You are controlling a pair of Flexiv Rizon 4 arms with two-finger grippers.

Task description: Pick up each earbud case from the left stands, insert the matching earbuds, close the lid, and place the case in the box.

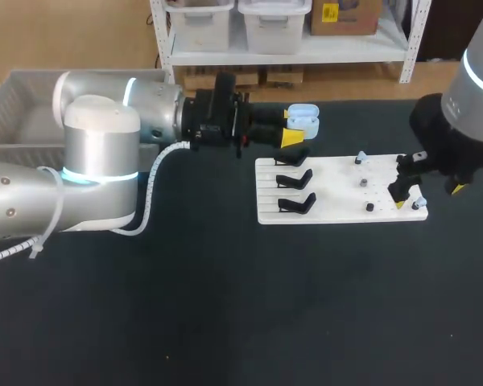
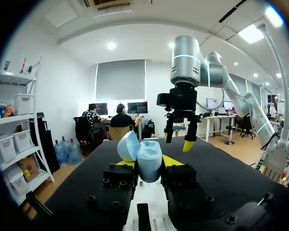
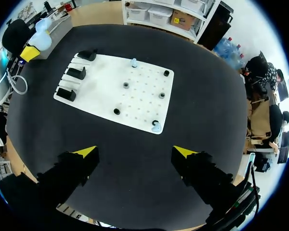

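Left gripper (image 2: pixel 149 163) is clamping the pale blue earbud case (image 2: pixel 145 153) from two sides, holding it with its lid swung open just off the far left corner of the white board (image 1: pixel 338 211). Right gripper (image 3: pixel 135 152) is hovering over the board's right edge with its fingers spread wide, and a pale earbud (image 3: pixel 156 127) is sitting on a peg just ahead of it. By my judgement, this arm is standing much nearer the earbuds than the left one.

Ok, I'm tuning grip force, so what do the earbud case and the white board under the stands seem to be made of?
The earbud case looks like hard moulded plastic: pale blue, smooth, with a soft sheen. The white board looks rigid and matte, with rows of small holes; plastic or painted sheet, I cannot tell which.
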